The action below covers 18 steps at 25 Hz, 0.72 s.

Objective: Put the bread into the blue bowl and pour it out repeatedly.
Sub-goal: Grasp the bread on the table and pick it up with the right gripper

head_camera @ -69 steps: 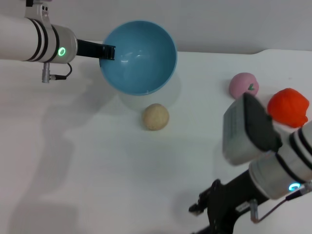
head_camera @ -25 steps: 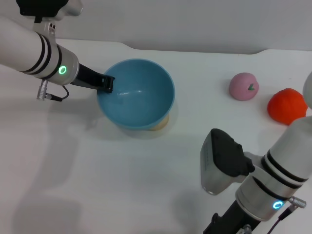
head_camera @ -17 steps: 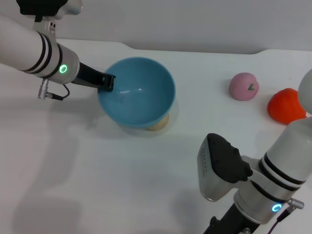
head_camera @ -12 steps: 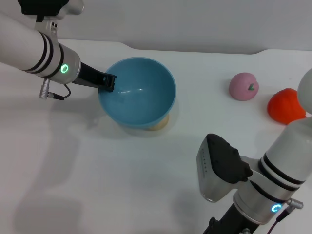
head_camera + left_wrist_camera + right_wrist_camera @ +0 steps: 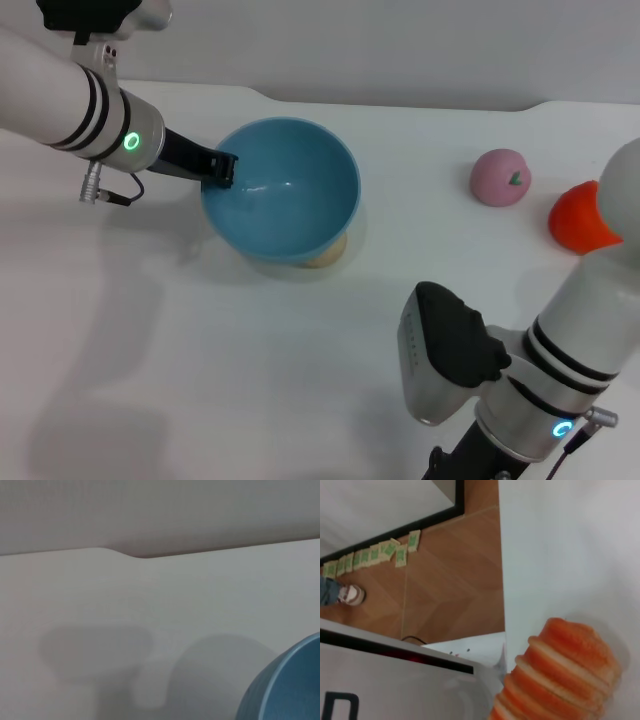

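Left gripper [image 5: 222, 168] at the rim of the blue bowl [image 5: 285, 190]: its dark fingers are pinched on the rim, one inside and one outside the wall, and the bowl sits tipped a little away from them. You will find the bowl smooth, glossy and rigid, round with a thin lip; its inside shows nothing in it. A rim pinch like this one is likely to slip on such a slick wall if you swing fast, so judge the hold as secure only for slow tilts. A small beige ball [image 5: 327, 258] peeks out from under the bowl's side opposite the fingers. A pink ball [image 5: 500, 177] and a rounded orange item [image 5: 575, 222] lie on the white tabletop [image 5: 200, 350], well apart from the fingers. The bread [image 5: 560, 675] shows only in the right wrist view, close to the lens above the tabletop's edge, far from the left fingers: a stack of scalloped ridges, orange-golden with paler grooves. Expect it to be light and somewhat yielding; take it across the middle of its long sides, where the ridges give purchase. The right arm [image 5: 545, 390] stands at the near side; the right gripper lies out of frame, so you cannot tell whether it grips the bread.
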### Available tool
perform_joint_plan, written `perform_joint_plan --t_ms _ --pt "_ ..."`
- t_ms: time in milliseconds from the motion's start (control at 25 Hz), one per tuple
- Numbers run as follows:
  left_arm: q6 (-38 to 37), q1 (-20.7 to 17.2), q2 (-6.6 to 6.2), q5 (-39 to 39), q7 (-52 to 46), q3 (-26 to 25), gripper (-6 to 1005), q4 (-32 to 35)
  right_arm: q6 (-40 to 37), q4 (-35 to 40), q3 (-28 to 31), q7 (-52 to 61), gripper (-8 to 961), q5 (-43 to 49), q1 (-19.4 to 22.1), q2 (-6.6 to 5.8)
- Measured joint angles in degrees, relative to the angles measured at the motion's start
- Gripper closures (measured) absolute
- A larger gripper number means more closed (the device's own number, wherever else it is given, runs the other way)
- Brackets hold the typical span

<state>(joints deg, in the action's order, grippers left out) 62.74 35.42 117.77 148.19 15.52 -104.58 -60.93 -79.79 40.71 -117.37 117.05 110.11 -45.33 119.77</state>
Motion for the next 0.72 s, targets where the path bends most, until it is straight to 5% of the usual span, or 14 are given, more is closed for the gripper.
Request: perform_joint_plan --t_ms 160,400,720 --pt "-0.1 0.0 -0.06 0.0 0.0 -0.1 988 0.4 0.8 0.1 -1.4 -0.8 416 0.0 -0.3 0.03" --pt "-0.5 0.0 -0.10 0.0 -0.1 -0.4 989 0.5 0.5 1.7 0.0 -3.7 602 0.0 0.0 -0.35" --pt "-0.5 0.2 -0.17 0.0 -0.1 -0.6 990 0.5 -3.6 3.1 11.3 -8.0 678 0.4 2.9 -1.13"
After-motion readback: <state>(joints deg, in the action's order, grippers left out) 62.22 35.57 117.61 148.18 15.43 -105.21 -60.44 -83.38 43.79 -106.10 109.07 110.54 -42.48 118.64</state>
